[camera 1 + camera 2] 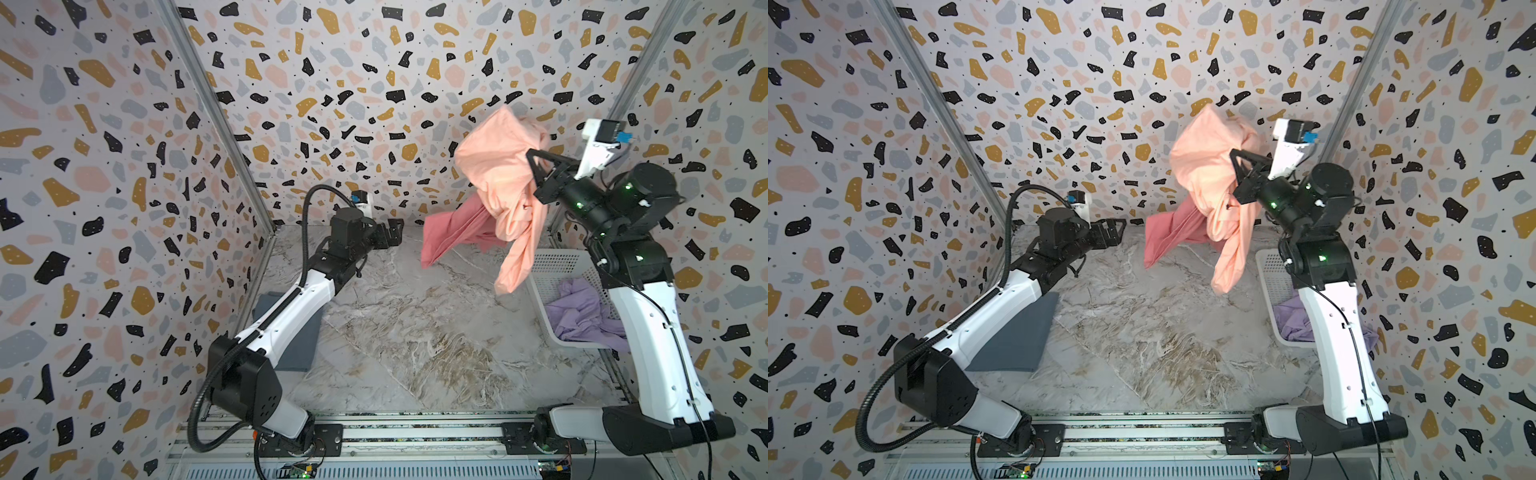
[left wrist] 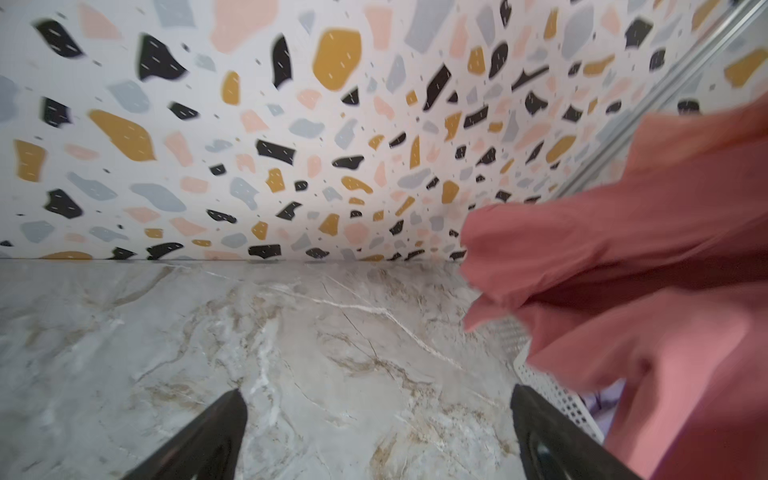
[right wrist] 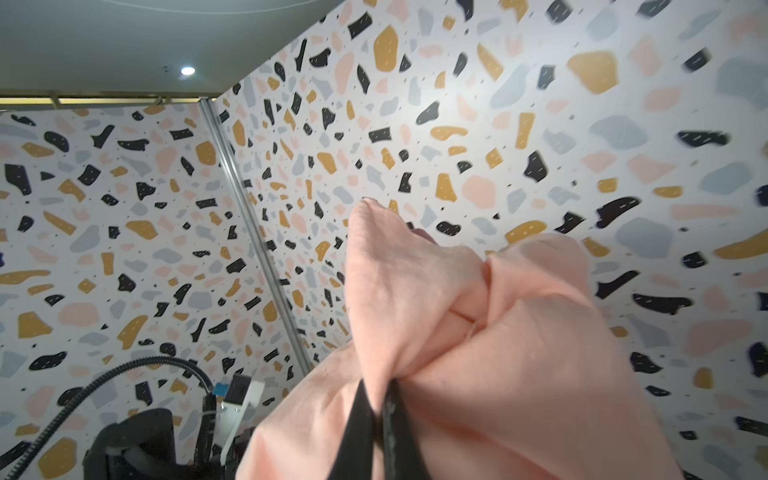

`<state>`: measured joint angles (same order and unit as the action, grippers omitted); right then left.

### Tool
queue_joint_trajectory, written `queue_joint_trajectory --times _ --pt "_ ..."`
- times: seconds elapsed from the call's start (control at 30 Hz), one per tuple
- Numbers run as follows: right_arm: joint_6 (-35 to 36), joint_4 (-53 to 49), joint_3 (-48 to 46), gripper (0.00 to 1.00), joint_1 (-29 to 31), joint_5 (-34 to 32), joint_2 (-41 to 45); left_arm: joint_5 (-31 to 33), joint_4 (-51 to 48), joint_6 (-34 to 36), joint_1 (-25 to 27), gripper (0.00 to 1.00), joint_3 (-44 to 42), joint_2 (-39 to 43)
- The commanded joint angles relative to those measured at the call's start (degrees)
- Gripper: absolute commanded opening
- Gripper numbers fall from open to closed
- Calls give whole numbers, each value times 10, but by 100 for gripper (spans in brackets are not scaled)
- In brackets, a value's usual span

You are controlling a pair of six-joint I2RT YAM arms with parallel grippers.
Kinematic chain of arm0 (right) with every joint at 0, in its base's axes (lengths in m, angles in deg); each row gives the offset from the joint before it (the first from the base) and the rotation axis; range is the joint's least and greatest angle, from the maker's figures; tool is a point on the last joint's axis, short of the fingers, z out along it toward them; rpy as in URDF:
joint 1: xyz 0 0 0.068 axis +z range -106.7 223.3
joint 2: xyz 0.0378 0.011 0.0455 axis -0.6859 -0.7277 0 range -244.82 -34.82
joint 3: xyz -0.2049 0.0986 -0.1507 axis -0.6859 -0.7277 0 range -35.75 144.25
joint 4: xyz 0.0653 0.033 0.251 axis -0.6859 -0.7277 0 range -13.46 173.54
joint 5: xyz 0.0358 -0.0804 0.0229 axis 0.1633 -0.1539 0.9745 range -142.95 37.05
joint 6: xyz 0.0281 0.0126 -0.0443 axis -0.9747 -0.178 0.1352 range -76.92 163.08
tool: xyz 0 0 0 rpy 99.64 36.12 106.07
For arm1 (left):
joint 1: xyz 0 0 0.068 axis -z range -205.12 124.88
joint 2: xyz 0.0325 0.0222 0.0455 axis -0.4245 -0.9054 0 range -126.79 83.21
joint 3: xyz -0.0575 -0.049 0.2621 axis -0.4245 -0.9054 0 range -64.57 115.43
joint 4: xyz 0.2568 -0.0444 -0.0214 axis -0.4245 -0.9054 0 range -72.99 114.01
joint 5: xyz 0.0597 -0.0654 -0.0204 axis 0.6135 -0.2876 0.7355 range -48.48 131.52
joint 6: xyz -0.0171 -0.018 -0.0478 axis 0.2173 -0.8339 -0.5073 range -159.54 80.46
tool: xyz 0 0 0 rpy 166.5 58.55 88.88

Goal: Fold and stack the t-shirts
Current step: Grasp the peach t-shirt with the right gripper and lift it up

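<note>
Marble table (image 1: pixel 415 332) bare across its middle. Peach-orange tee (image 1: pixel 498 166) hangs bunched high at far right, one long tail dangling toward the basket; collar and sleeves not to be made out in the folds. Dusty-rose tee (image 1: pixel 453 232) hangs tangled beside and below it, blurred; cannot tell whether it is gripped too or only caught in the peach cloth. Slate-grey tee (image 1: pixel 1017 332) lies folded flat at near left, largely hidden under the left arm. White basket (image 1: pixel 557 266) at right, its right side partly hidden by the right arm; lavender tee (image 1: pixel 582 311) crumpled inside. Right gripper (image 3: pixel 376 399) pinched tight on peach cloth, tips buried. Left gripper (image 1: pixel 390 235) spread wide, holding nothing, well above the far table
</note>
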<state>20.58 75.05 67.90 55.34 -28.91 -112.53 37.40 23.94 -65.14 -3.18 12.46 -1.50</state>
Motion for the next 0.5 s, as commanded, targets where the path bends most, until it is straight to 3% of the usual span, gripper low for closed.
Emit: queue_joint_trajectory --times 0.0,0.23,0.47 --pt "22 45 -7 0 11 1 -6 12 51 -28 -27 100 -17 33" --pt "113 1 48 0 -18 -123 1 17 41 -27 -29 100 -27 43" --pt "179 26 68 0 -135 -212 27 -4 50 -39 -28 100 -38 38"
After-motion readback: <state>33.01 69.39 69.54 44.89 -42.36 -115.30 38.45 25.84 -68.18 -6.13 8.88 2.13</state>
